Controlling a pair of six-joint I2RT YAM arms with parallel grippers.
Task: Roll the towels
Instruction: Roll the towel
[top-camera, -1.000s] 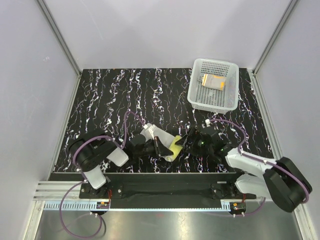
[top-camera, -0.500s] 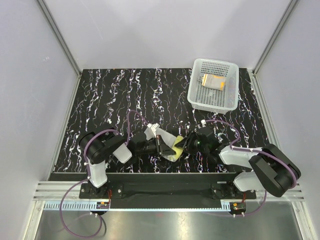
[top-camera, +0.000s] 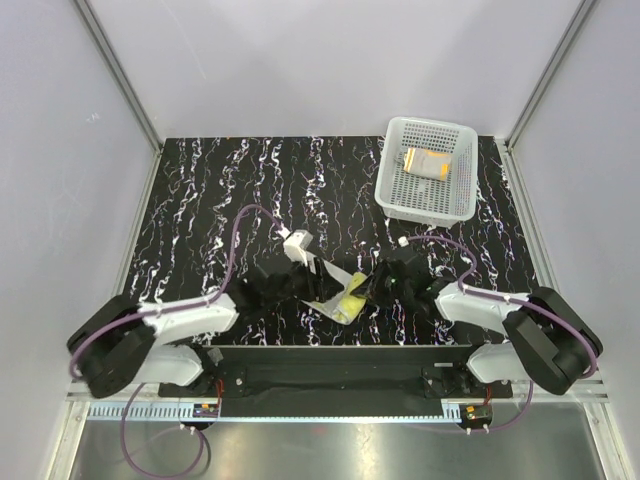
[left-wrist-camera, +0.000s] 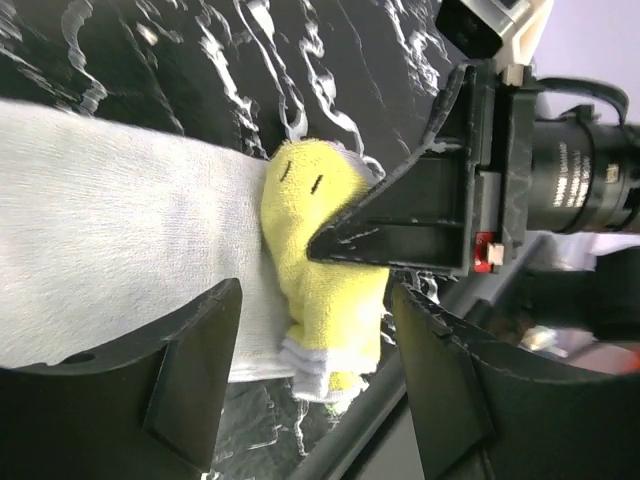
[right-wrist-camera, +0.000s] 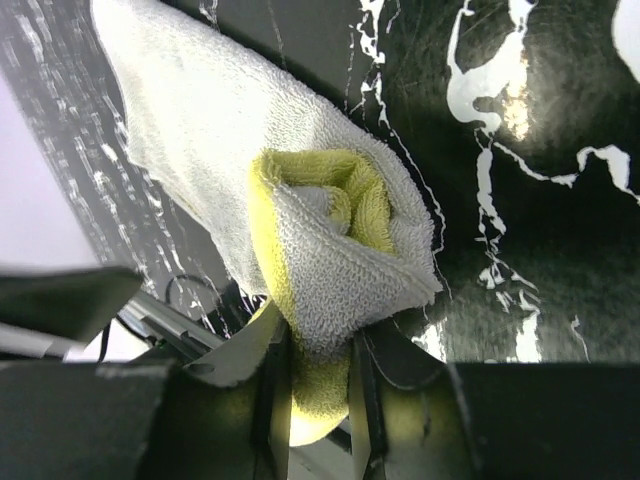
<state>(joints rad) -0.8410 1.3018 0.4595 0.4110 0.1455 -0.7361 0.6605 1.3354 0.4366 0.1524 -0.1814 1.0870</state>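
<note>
The yellow towel (top-camera: 347, 297) lies near the table's front edge, partly rolled, its grey-white reverse (left-wrist-camera: 120, 240) spread flat toward the left arm. My right gripper (right-wrist-camera: 318, 395) is shut on the rolled yellow end (right-wrist-camera: 320, 230), pinching it from the right (top-camera: 373, 288). My left gripper (left-wrist-camera: 318, 330) stands open above the towel's flat part without touching it, just left of the roll in the top view (top-camera: 313, 285). The orange towel (top-camera: 428, 162) lies inside the white basket (top-camera: 430, 122) at the back right.
The black marbled table (top-camera: 220, 200) stretches behind and left of the towel. Its front edge and the arms' black mounting rail (top-camera: 330, 360) run close below the roll. Grey walls enclose the table on three sides.
My left gripper has opened and let go of the yellow towel, and its arm has swung lower left. My right gripper has closed on the rolled end.
</note>
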